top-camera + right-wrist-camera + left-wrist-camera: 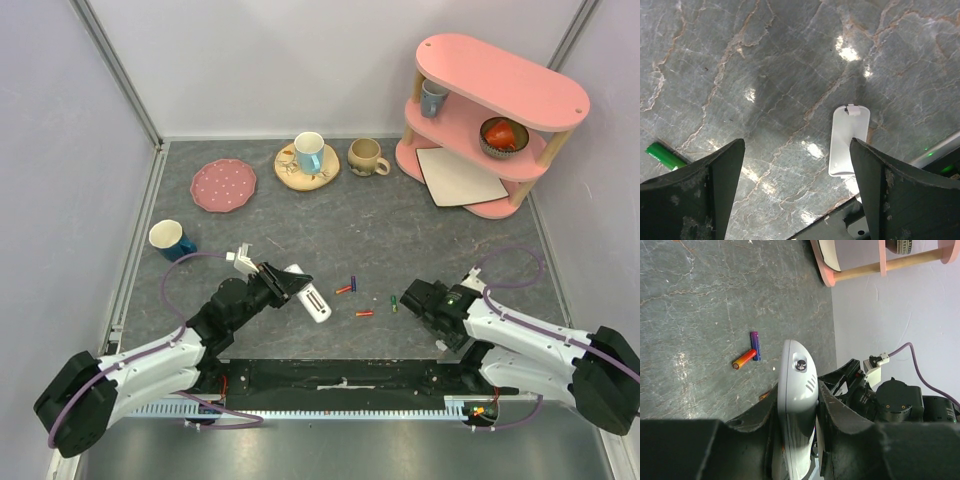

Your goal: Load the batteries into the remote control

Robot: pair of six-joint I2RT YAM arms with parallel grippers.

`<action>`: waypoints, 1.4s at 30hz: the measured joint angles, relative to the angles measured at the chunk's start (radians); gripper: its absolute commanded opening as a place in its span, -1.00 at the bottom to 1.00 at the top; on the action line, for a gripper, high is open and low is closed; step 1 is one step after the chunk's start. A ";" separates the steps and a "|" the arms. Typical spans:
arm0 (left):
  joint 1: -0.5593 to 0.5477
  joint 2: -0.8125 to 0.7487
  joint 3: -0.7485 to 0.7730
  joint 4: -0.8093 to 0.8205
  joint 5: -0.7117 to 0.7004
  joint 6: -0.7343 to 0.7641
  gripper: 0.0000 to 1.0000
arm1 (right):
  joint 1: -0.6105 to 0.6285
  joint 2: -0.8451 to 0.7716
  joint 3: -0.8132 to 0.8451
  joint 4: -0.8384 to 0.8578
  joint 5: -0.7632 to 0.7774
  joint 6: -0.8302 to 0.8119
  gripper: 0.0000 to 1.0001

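My left gripper (290, 284) is shut on the white remote control (308, 293), held on edge well above the table; the left wrist view shows the remote (797, 400) clamped between both fingers. A red-orange battery (343, 289) and a blue-purple one (353, 283) lie just right of the remote; both also show in the left wrist view as the orange battery (744, 359) and the purple battery (755, 345). Another red-orange battery (365, 313) and a green one (394, 304) lie nearer my right gripper (410, 298), which is open and empty (797, 165) over bare table. The green battery (665, 156) lies left of its fingers.
A white battery cover (849, 141) lies flat beside the right finger. A blue cup (170, 240) stands at the left. A pink plate (223, 185), a mug on a wooden coaster (308, 155) and a beige mug (365, 157) stand at the back. A pink shelf (495, 110) with a beige board (460, 176) stands at the back right.
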 measured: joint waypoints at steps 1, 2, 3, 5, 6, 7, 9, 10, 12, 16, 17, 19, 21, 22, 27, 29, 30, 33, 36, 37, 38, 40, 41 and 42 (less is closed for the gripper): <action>0.000 0.002 0.000 0.000 0.001 0.000 -0.96 | 0.001 0.000 0.000 0.004 0.003 -0.004 0.86; 0.000 0.003 0.000 0.000 0.001 0.000 -0.96 | 0.002 0.000 0.000 0.015 0.007 -0.012 0.86; 0.000 0.004 -0.001 0.000 0.001 -0.001 -0.96 | 0.002 0.004 0.000 0.026 0.010 -0.023 0.86; 0.000 0.003 -0.003 0.001 0.002 -0.004 -0.97 | 0.002 0.022 0.002 0.040 0.014 -0.049 0.86; 0.000 0.002 -0.005 0.001 0.003 -0.005 -0.96 | 0.003 0.042 0.006 0.048 0.016 -0.066 0.86; 0.000 -0.001 -0.008 0.000 0.003 -0.006 -0.96 | 0.003 0.066 0.015 0.055 0.018 -0.082 0.85; 0.000 -0.014 -0.014 -0.004 0.004 -0.007 -0.96 | 0.003 0.125 0.036 0.072 0.025 -0.118 0.84; 0.000 -0.026 -0.018 -0.007 0.004 -0.007 -0.96 | 0.003 0.159 0.050 0.101 0.037 -0.134 0.84; 0.000 -0.055 -0.022 -0.015 0.003 -0.007 -0.96 | 0.003 0.203 0.072 0.142 0.055 -0.162 0.82; 0.000 -0.110 -0.025 -0.034 -0.003 -0.007 -0.96 | 0.003 0.269 0.105 0.226 0.096 -0.232 0.81; -0.001 -0.119 -0.027 -0.036 -0.005 -0.007 -0.96 | 0.002 0.278 0.109 0.238 0.101 -0.244 0.81; -0.002 -0.126 -0.030 -0.040 -0.005 -0.007 -0.96 | -0.006 0.294 0.116 0.269 0.109 -0.279 0.81; -0.004 -0.126 -0.033 -0.048 -0.005 -0.007 -0.96 | -0.023 0.308 0.124 0.298 0.112 -0.314 0.81; -0.005 -0.126 -0.034 -0.055 -0.006 -0.007 -0.96 | -0.035 0.317 0.129 0.322 0.113 -0.334 0.81; -0.005 -0.126 -0.034 -0.072 -0.009 -0.006 -0.96 | -0.087 0.365 0.170 0.467 0.096 -0.428 0.82; -0.005 -0.126 -0.034 -0.077 -0.015 -0.006 -0.96 | -0.100 0.387 0.194 0.537 0.063 -0.463 0.82; -0.005 -0.126 -0.034 -0.078 -0.016 -0.006 -0.96 | -0.107 0.398 0.206 0.569 0.044 -0.481 0.83; -0.005 -0.122 -0.034 -0.082 -0.028 -0.006 -0.96 | -0.127 0.410 0.230 0.624 0.008 -0.522 0.84; -0.005 -0.122 -0.034 -0.085 -0.032 -0.006 -0.96 | -0.146 0.388 0.233 0.646 -0.003 -0.547 0.84; -0.005 -0.122 -0.034 -0.085 -0.033 -0.006 -0.96 | -0.149 0.373 0.231 0.647 -0.003 -0.550 0.84; -0.005 -0.122 -0.034 -0.085 -0.034 -0.005 -0.96 | -0.150 0.349 0.221 0.654 -0.003 -0.552 0.83; -0.005 -0.122 -0.034 -0.086 -0.040 -0.005 -0.96 | -0.150 0.293 0.193 0.654 -0.003 -0.554 0.82; -0.005 -0.122 -0.034 -0.086 -0.043 -0.005 -0.96 | -0.150 0.261 0.174 0.647 -0.003 -0.555 0.82; -0.005 -0.122 -0.034 -0.088 -0.047 -0.003 -0.96 | -0.150 0.243 0.165 0.639 -0.002 -0.557 0.83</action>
